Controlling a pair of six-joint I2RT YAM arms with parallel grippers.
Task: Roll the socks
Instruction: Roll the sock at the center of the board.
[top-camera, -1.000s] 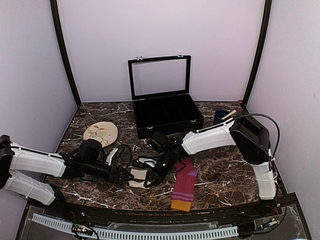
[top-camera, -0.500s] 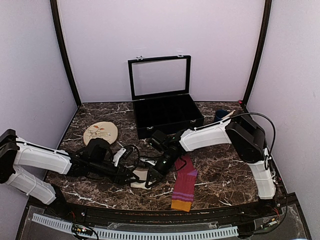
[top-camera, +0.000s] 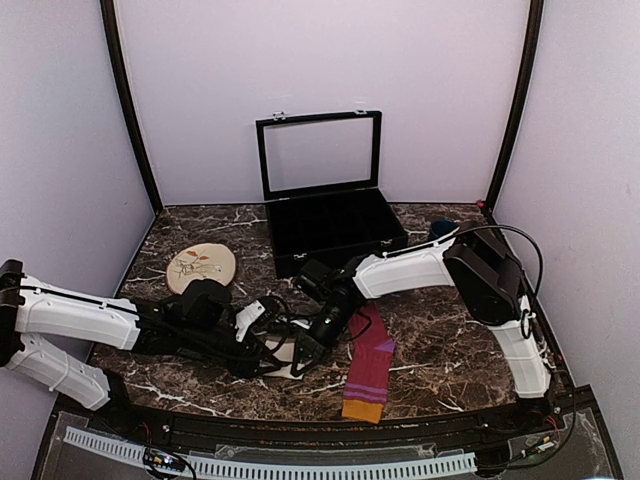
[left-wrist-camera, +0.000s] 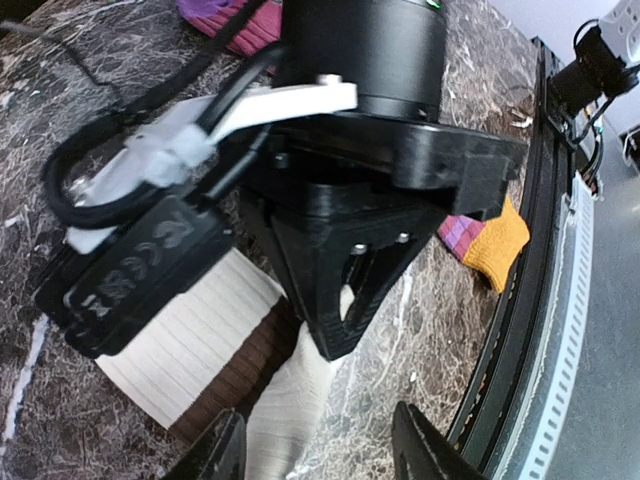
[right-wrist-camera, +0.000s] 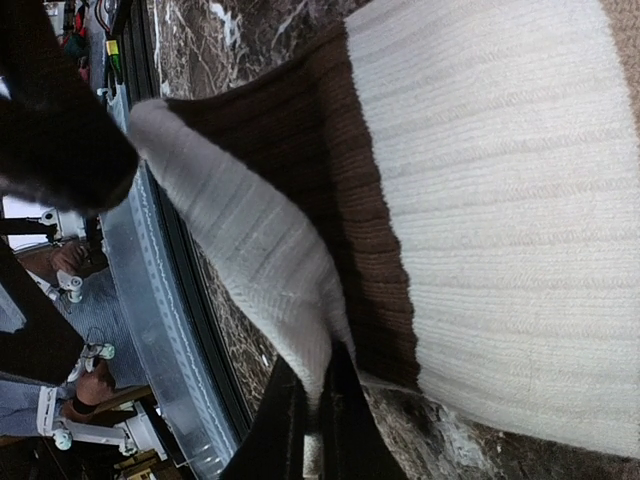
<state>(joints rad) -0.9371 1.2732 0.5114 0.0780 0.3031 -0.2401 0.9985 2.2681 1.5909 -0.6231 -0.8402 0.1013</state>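
Observation:
The cream sock with brown bands (left-wrist-camera: 190, 340) lies flat on the marble near the front edge. My right gripper (right-wrist-camera: 312, 425) is shut on its plain cream end (left-wrist-camera: 300, 395) and holds that end lifted and folded over the brown band. In the top view this gripper (top-camera: 302, 356) sits over the sock (top-camera: 287, 364). My left gripper (left-wrist-camera: 320, 455) stands open, its fingers (left-wrist-camera: 215, 455) either side of the pinched end, just left of the right gripper in the top view (top-camera: 270, 352). The magenta-purple striped sock (top-camera: 368, 368) lies flat to the right, its orange cuff (left-wrist-camera: 490, 235) nearest the front.
A black compartment box (top-camera: 335, 232) with its lid raised stands at the back centre. A round beige floral disc (top-camera: 201, 266) lies back left. A blue cup (top-camera: 440, 234) sits back right. The black front rail (left-wrist-camera: 560, 300) runs close to both grippers.
My left arm has slid right, up to the cream sock, and its jaws have narrowed a little. My right gripper has stayed in place with the sock's end still pinched.

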